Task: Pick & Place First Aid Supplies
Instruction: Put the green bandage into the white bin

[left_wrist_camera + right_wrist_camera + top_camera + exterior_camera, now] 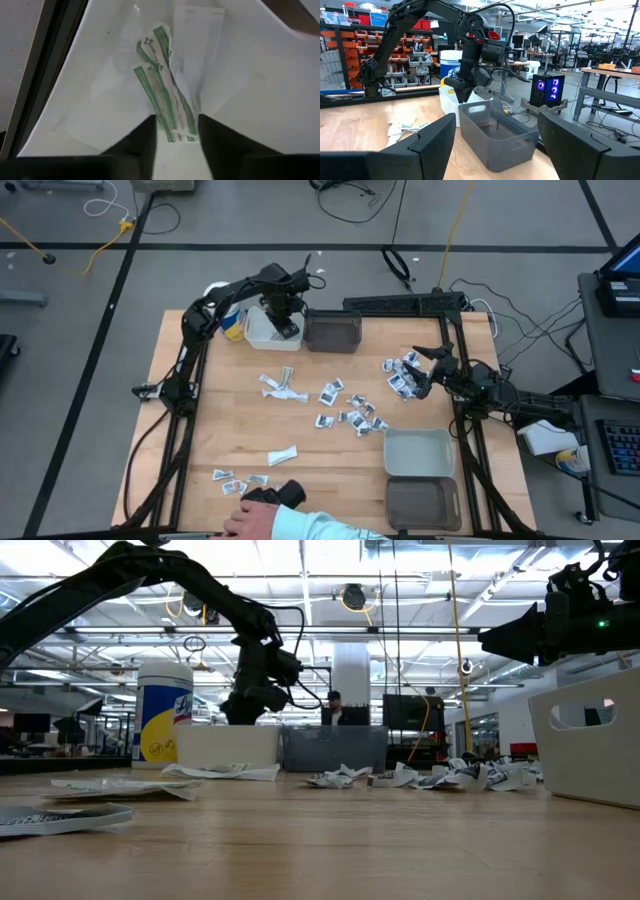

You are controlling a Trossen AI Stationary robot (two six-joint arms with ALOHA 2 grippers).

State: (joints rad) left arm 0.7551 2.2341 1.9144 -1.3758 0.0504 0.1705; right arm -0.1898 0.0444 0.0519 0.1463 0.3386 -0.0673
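Wood-grain counter point(250, 430), pale planks, flat packets point(345, 408) scattered across the middle and toward the right edge: small squares with dark print, crinkled foil look. Longer white sachets point(282, 387) lie left of centre, more near the front-left corner point(240, 478).

Left pincer point(284, 318) sits inside the white bin point(262, 332) at the far edge, pointing down. Its fingers point(145, 140) are parted, a green-striped white sachet point(167, 107) lying between the tips on the bin's smooth floor, on other paper sachets; whether the pads touch it I can't tell.

Dark grey bin point(333, 332) just beside the white one. Right pincer point(422, 370) hovers over the right-edge packet cluster, fingers wide apart, nothing in them.

Light grey bin point(420, 452) and darker bin point(422, 502) at front-right corner. White tub, yellow band point(164, 712), just left of the white bin. Person's hand point(250, 520) at front edge.
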